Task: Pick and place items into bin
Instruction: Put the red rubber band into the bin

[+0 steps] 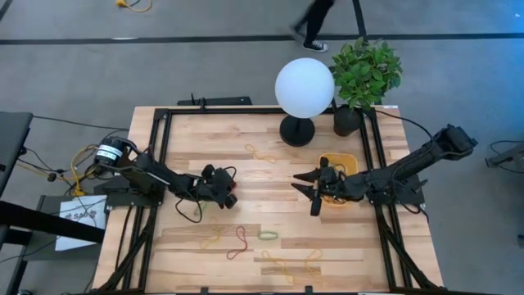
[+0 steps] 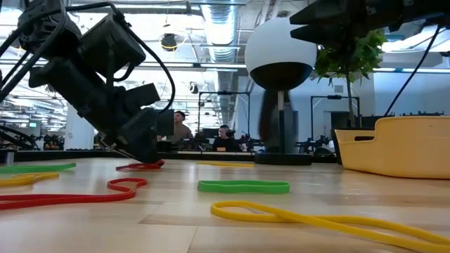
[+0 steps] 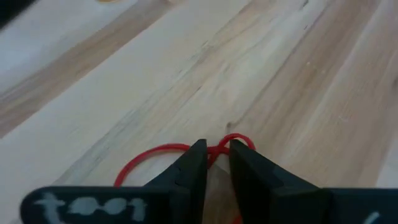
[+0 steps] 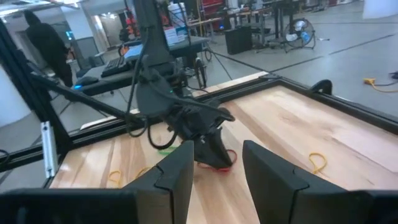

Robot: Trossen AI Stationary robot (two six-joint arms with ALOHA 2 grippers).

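My left gripper (image 1: 230, 193) is low over the table's middle, tilted down onto a red rubber band (image 1: 232, 200). In the left wrist view its fingertips (image 3: 217, 149) stand a narrow gap apart on either side of the band's twisted crossing (image 3: 217, 151). The band lies flat on the wood, and it also shows in the low view (image 2: 140, 166) under the gripper (image 2: 146, 156). My right gripper (image 1: 311, 193) hangs open beside the yellow bin (image 1: 348, 161), fingers spread (image 4: 214, 165). The bin's wall (image 2: 401, 147) shows in the low view. My left gripper comes at the red band slanting down from the table's left. One finger (image 3: 198, 158) stands on each side of the band's twisted middle (image 3: 219, 148), and bare wood shows between them. I cannot tell whether the fingers touch the band, which lies on the table.
Loose bands lie on the near half of the table: green (image 1: 268, 235), red (image 1: 239, 243), yellow (image 1: 211, 238) and yellow (image 1: 282, 266). Another yellow one (image 1: 262, 153) lies farther back. A white globe lamp (image 1: 304, 88) and a potted plant (image 1: 364, 74) stand along the far edge. A black frame (image 1: 160, 147) borders the table.
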